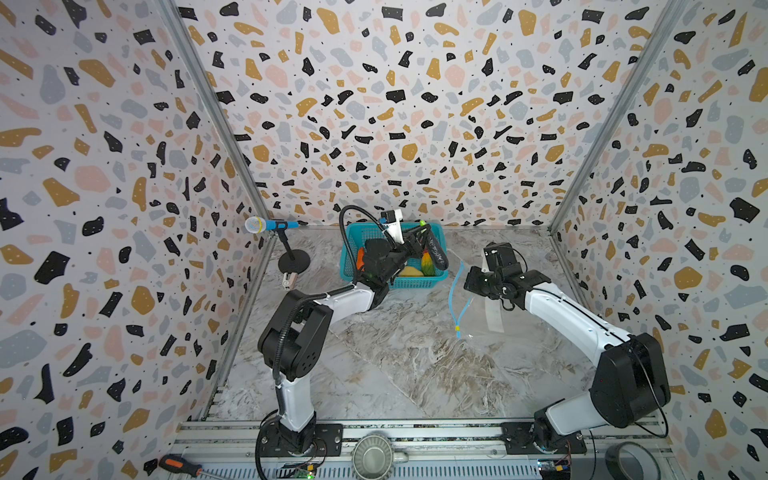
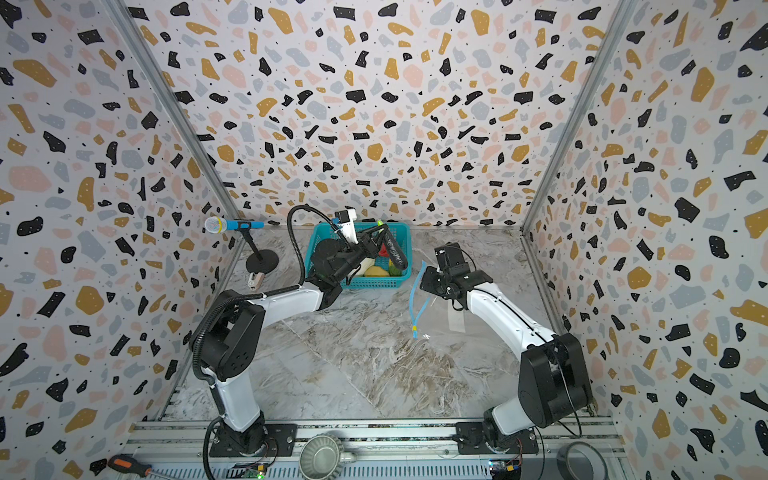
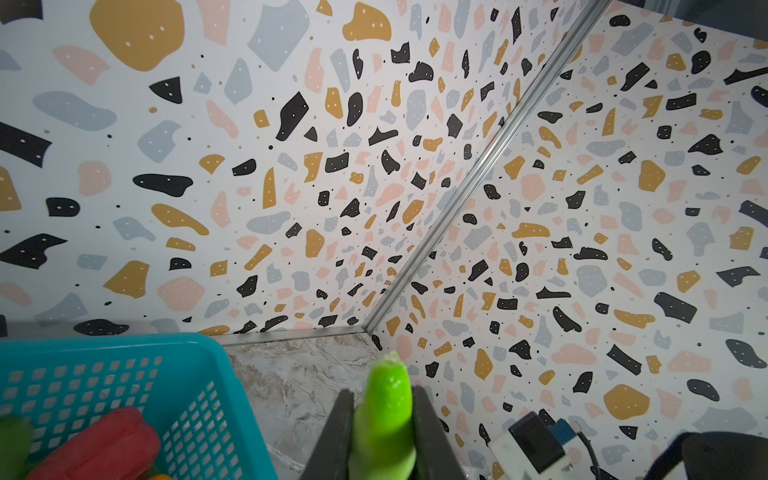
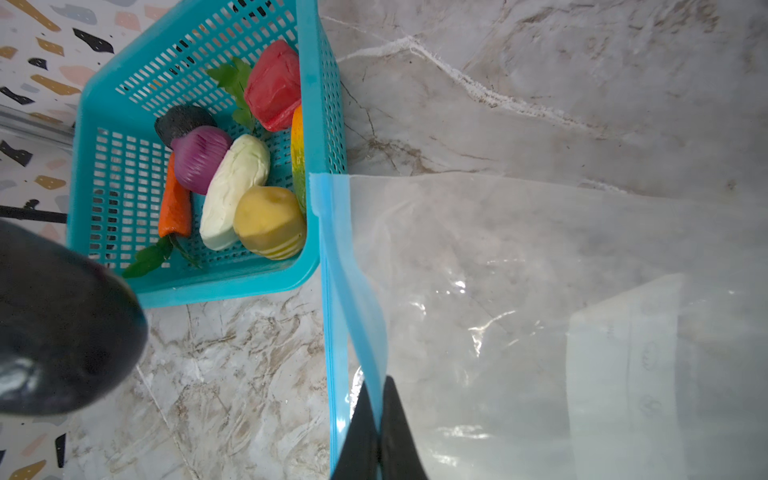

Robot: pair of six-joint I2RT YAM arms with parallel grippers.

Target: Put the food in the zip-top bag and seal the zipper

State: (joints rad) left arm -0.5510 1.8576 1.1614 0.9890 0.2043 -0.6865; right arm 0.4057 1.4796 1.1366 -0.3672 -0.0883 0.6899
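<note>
Marble tabletop (image 4: 540,83), terrazzo walls (image 3: 291,166): the left gripper (image 3: 382,392) is clamped on the green stem (image 3: 384,374) of the dark eggplant (image 1: 438,251), which hangs off the jaws above the teal basket (image 4: 199,286) of other food (image 4: 232,187). The right gripper (image 4: 378,386) pinches the zipper (image 4: 332,257); the zip-top bag (image 4: 519,291) lies on the marble beyond its jaws. Light, rigid-looking toy; thin, slippery film, likely best held by that stiffer strip.

No legible text, brand or number anywhere. Only faint, blurred marks on the white label patch (image 4: 665,365) of the zip-top bag (image 4: 498,249), unreadable.
</note>
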